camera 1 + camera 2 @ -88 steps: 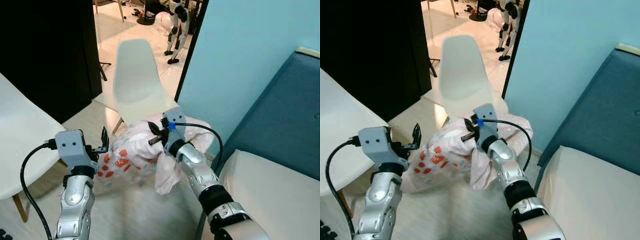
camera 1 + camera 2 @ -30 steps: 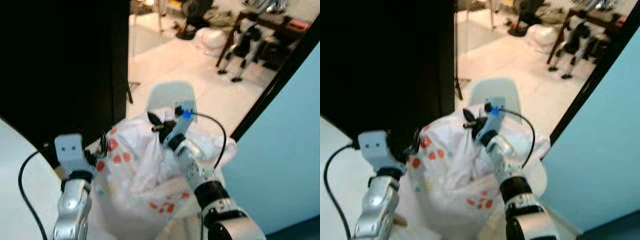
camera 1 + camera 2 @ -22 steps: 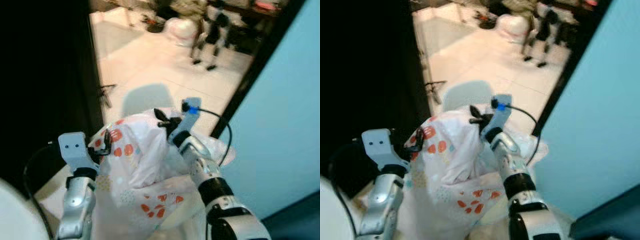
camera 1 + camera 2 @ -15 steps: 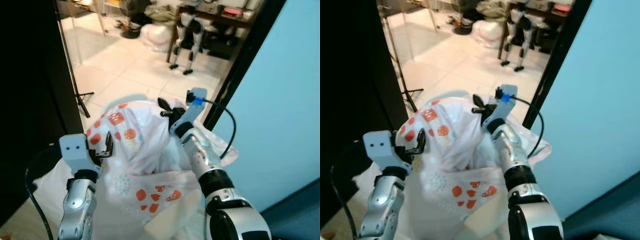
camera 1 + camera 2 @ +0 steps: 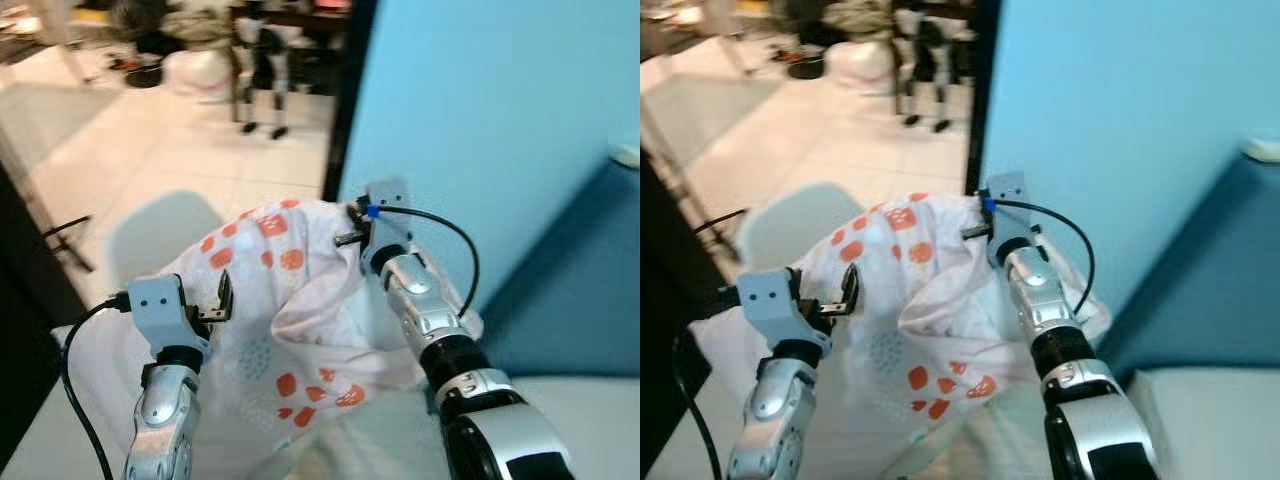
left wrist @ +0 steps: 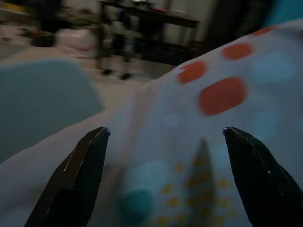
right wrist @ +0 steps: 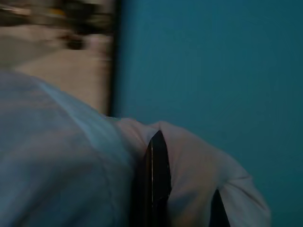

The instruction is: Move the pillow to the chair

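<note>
The pillow (image 5: 270,320), white with red and orange spots, hangs in the air between my two arms. My right gripper (image 5: 350,234) is at its upper far edge, shut on a fold of the cover; the right wrist view shows a black finger (image 7: 156,175) sunk into the fabric. My left gripper (image 5: 222,296) is open against the pillow's left side. In the left wrist view its fingers (image 6: 75,179) stand wide apart with spotted cloth (image 6: 213,123) between them. The white chair (image 5: 160,238) shows its back behind the pillow, to the left.
A light blue wall (image 5: 480,100) rises close on the right, with a dark door frame (image 5: 345,110) at its edge. A blue sofa (image 5: 575,280) and a pale cushion (image 5: 600,420) lie at the right. Another humanoid robot (image 5: 262,60) stands on the tiled floor beyond.
The whole picture has swung to the left, so the camera has turned. The pillow stays held up between both grippers, and the chair back now shows to its left.
</note>
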Controlling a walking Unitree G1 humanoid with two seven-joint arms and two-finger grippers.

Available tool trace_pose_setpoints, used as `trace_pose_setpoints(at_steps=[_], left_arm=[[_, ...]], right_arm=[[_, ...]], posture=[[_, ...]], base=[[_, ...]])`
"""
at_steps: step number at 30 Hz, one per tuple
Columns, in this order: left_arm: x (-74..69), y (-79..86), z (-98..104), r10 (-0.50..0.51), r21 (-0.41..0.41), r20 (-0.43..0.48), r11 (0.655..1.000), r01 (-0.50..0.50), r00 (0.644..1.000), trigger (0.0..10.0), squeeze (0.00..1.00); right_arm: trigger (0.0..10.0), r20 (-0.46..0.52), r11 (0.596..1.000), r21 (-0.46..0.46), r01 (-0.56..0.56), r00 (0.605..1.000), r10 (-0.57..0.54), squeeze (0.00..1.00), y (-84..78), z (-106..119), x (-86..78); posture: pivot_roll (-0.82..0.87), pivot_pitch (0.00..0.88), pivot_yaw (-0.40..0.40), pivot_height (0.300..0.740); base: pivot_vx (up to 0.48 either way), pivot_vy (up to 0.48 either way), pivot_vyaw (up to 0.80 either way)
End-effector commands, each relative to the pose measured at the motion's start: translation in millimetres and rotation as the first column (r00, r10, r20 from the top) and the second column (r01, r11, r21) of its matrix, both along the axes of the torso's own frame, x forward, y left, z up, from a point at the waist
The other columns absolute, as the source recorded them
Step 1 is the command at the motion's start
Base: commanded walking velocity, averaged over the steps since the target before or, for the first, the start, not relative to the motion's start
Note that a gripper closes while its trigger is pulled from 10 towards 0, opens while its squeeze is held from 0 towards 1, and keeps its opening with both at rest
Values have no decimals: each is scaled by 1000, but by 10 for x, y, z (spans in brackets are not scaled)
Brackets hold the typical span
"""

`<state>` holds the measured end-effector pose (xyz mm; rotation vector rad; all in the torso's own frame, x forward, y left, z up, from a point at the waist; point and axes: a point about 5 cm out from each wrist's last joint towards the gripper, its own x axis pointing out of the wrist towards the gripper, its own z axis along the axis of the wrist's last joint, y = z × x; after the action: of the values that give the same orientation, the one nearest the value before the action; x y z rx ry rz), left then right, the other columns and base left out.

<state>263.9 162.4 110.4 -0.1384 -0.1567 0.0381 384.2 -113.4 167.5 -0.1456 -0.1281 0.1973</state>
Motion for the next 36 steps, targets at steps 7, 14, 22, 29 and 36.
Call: trace_pose_setpoints(at_steps=[7,14,22,29,36], left_arm=[[-15,-39,-18,-15,-6,-13,1000,15,1000,10000,0],[-22,-43,-36,-12,-10,-19,1000,12,1000,10000,0],[-39,-51,-62,-3,-14,-29,1000,2,1000,10000,0],[-47,-47,-71,17,-9,-35,1000,-18,999,10000,0],[-38,-39,-96,34,13,-50,999,-33,998,10000,0]], right_arm=[[10000,85,982,-89,-165,981,173,0,371,113,-37],[10000,8,868,-195,-457,884,468,0,960,-175,-327],[10000,20,744,-172,-646,753,658,0,1256,-156,-498],[10000,55,655,-144,-742,655,754,0,1357,-77,-586],[10000,62,599,-142,-788,597,800,0,1410,-76,-649]], posture=[[30,73,-100,740],[23,89,-103,740],[25,94,-109,740],[31,95,-118,740],[28,90,-117,740]], base=[[0,0,-323],[0,0,0],[0,0,0],[0,0,680],[0,0,788]])
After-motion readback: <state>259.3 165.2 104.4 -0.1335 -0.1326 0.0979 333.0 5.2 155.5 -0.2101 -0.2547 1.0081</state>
